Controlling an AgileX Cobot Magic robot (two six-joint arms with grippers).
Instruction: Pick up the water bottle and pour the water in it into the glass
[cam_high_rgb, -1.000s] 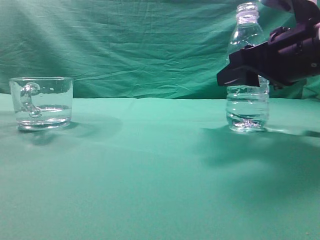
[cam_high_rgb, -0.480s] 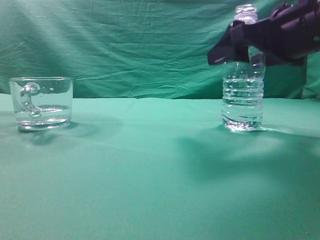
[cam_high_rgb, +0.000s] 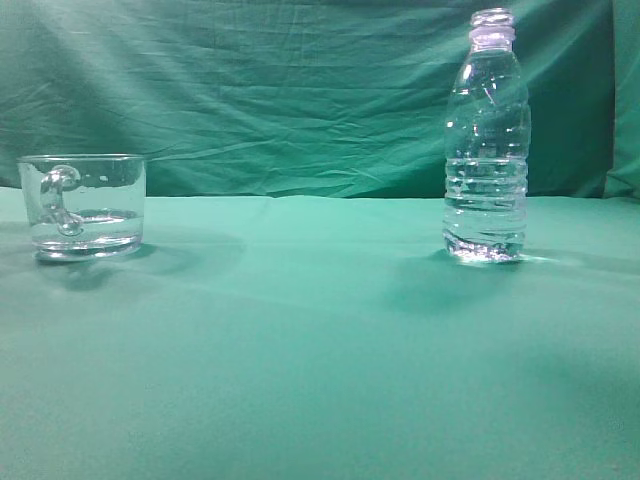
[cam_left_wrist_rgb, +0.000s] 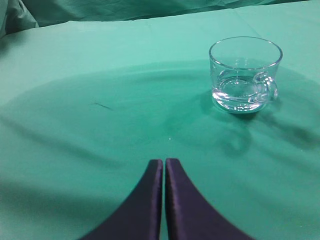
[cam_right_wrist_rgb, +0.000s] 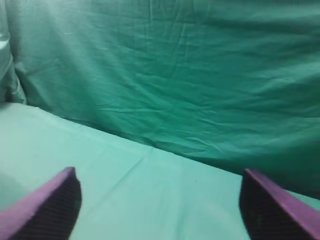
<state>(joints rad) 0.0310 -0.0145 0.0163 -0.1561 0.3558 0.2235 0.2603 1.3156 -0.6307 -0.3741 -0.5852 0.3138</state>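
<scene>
The water bottle (cam_high_rgb: 487, 140) stands upright on the green cloth at the right of the exterior view, clear, uncapped, with water (cam_high_rgb: 486, 215) in its lower part. The glass (cam_high_rgb: 83, 205) stands at the far left with a little water in it; it also shows in the left wrist view (cam_left_wrist_rgb: 245, 75), handle to the right. My left gripper (cam_left_wrist_rgb: 164, 162) is shut and empty, well above the cloth, well short of the glass. My right gripper (cam_right_wrist_rgb: 159, 185) is wide open and empty, facing the backdrop. Neither gripper shows in the exterior view. The bottle is out of both wrist views.
A green cloth (cam_high_rgb: 300, 350) covers the table, and a wrinkled green backdrop (cam_high_rgb: 280, 90) hangs behind it. A small dark mark (cam_left_wrist_rgb: 102, 105) lies on the cloth left of the glass in the left wrist view.
My right gripper was around the bottle's upper body, then rose and withdrew out of the exterior view. The bottle shifted slightly left and now stands free. The glass has not moved.
</scene>
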